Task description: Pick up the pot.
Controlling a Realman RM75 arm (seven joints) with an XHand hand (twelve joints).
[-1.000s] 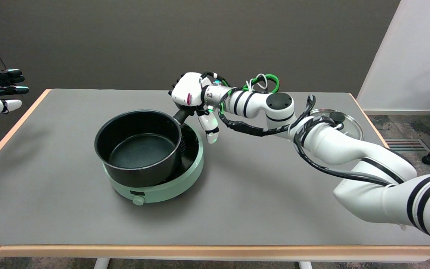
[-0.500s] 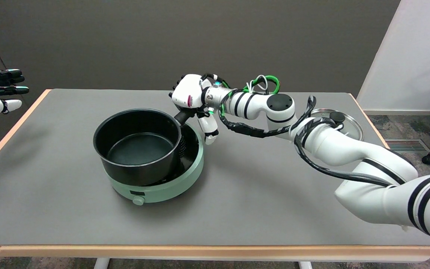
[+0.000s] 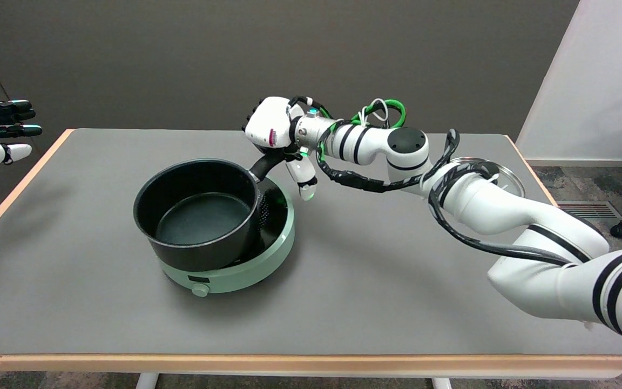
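Nearest the camera there's just the bare grey table (image 3: 343,302) with its wooden edge. A bit further in sits a mint-green hot plate (image 3: 235,270) with a little knob on the front, and the black pot (image 3: 197,213) is on top of it, empty inside. The pot looks shifted toward the left side of the burner and tipped a bit, with its handle side sitting higher, so the dark cooking surface shows on the right. It doesn't look properly airborne though; the near-left bottom edge seems to be resting on the hot plate.

Behind that, the right hand (image 3: 276,138) is wrapped around the pot's handle (image 3: 264,165), grasping it from above, with one white finger hanging down loose beside it. So the grab part looks done, and the lift is maybe just starting. What's left is getting the whole pot clear of the burner.

Further back on the right, a glass lid (image 3: 497,173) lies on the table, partly hidden behind the arm.
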